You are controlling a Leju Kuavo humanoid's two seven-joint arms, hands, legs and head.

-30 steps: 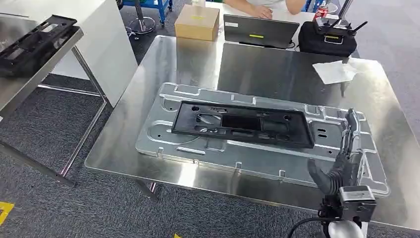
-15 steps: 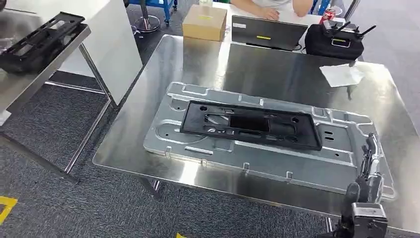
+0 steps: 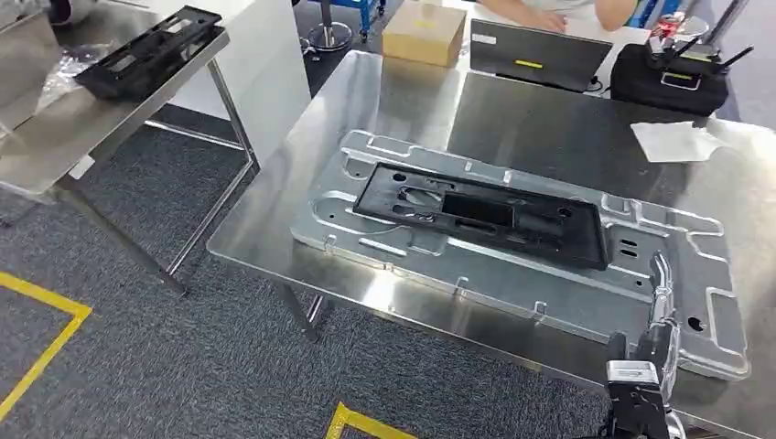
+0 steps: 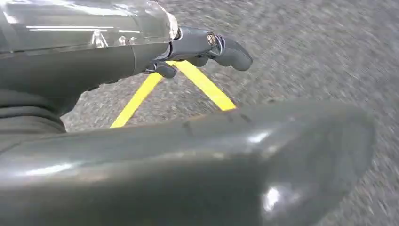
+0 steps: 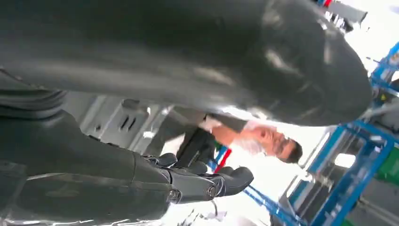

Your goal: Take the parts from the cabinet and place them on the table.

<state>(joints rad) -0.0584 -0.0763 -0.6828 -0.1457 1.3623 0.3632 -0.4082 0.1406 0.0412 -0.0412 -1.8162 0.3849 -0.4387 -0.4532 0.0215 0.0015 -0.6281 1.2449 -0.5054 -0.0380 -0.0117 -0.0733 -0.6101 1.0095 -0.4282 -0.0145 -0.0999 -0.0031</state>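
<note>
The steel table (image 3: 302,174) has bare room left of the metal panel (image 3: 512,274); a laptop (image 3: 540,55) and black case (image 3: 673,82) block its far edge.

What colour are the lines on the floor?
Yellow. The floor lines show best in the head view, on grey carpet.

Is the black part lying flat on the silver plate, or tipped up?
Flat. The black part lies lengthwise on the silver plate, its whole outline resting against the plate, with no robot hand on it.

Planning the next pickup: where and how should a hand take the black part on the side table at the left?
Judging by its pose, grip the black part on a long outer rail, from above: it lies flat on the side table, and its open slots suggest thin bars.
</note>
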